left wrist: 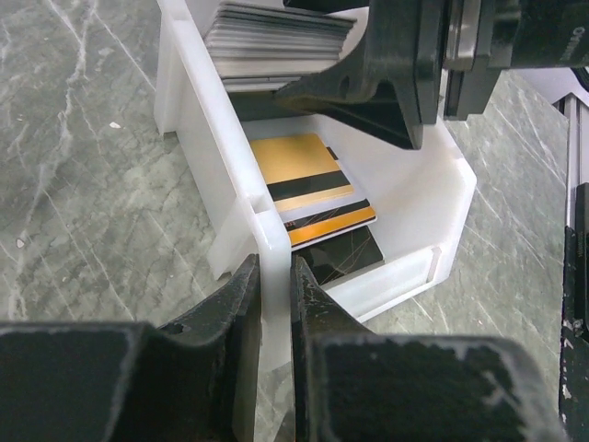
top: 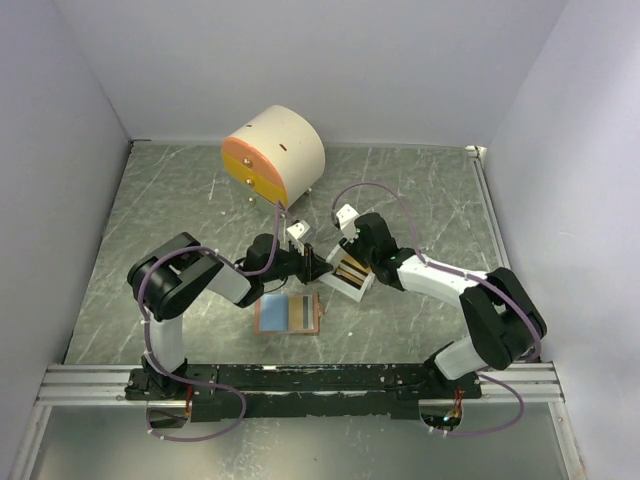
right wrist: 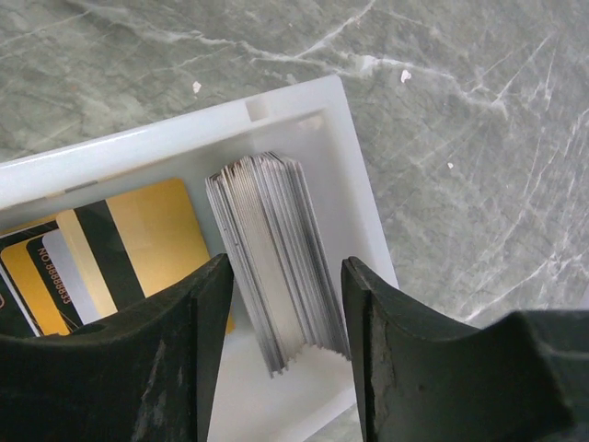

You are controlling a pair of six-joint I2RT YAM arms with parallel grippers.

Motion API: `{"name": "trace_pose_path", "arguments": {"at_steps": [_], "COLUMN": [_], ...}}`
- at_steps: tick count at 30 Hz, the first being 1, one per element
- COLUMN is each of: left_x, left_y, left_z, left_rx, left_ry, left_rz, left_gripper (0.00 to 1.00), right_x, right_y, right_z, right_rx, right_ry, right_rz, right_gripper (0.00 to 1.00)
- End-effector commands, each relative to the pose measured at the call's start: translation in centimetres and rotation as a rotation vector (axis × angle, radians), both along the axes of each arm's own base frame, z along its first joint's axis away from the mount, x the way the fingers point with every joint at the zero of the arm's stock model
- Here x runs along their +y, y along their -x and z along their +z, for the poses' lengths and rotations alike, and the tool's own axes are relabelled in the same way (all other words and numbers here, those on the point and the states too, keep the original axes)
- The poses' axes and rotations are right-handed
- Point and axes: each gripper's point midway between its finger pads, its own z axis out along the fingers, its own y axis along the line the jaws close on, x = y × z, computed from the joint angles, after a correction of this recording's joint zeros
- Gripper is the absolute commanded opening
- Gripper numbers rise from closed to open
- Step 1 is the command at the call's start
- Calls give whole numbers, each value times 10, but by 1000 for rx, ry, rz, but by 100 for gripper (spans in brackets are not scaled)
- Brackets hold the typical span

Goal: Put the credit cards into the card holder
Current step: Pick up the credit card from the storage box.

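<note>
The salmon card holder [top: 314, 312] lies open on the table with a light blue card [top: 272, 313] on its left half. The other credit cards are in the small white tray [top: 362, 288]: gold and black ones [left wrist: 304, 180] lie flat, and a thick stack [right wrist: 276, 249] stands on edge. My left gripper [left wrist: 273, 285] is shut on the tray's near wall [left wrist: 269, 230]. My right gripper [right wrist: 287, 304] is open inside the tray, one finger on each side of the standing stack, with small gaps to the cards. From above, both grippers [top: 322, 267] [top: 347, 262] meet at the tray.
A round cream cabinet with orange-yellow drawers [top: 272, 152] stands at the back of the table. White walls enclose the table on the left, back and right. The arms' mounting rail [top: 300, 378] runs along the near edge.
</note>
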Motion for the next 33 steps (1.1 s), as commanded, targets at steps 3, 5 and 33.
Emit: {"name": "trace_pose_path", "arguments": {"at_steps": [3,5,33], "left_x": [-3,-2,-4], "left_y": [12,12,14], "left_z": [-8,-9,-8], "left_rx": [36,35,45], "left_ry": [11,10,26], "left_rz": [-70,-68,-98], "left_gripper": [7,7,7], "right_x": [-12,-15,-22], "right_y": [-24,-26,-39], "right_z": [14,16,26], "right_rx": [-64,-72,-141], "right_ry": [-4,7,110], "right_rz": [-44,-60,-88], "right_gripper": [45,44,37]}}
